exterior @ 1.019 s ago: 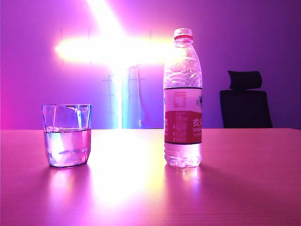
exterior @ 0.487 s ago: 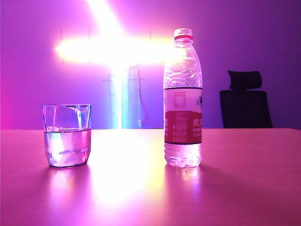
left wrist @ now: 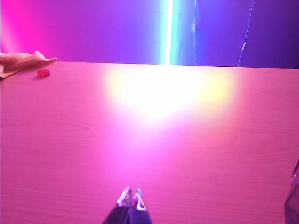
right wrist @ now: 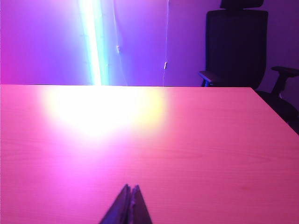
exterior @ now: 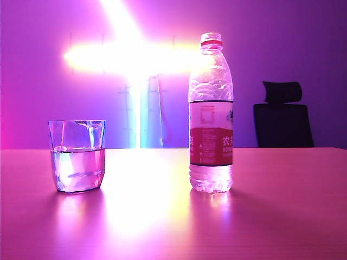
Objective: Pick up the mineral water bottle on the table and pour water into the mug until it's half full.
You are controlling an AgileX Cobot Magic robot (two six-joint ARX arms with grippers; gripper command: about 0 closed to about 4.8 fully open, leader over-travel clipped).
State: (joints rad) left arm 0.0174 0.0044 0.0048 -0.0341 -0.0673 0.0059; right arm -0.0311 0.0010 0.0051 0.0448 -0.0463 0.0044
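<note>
While purple-lit table [exterior: 282, 216] glares | left pincer [left wrist: 131, 197] closed, empty | right pincer [right wrist: 129, 190] closed, empty

The mineral water bottle [exterior: 211, 114] has a red label showing white Chinese characters "农夫".

The left tool [left wrist: 131, 197] hangs low over the bench [left wrist: 187, 154], pointing level across it, its two fingertips pressed together with nothing between them. The right tool [right wrist: 129, 190] sits in the same low, level pose, its fingertips likewise closed and empty. Neither arm shows in the exterior view.
</note>
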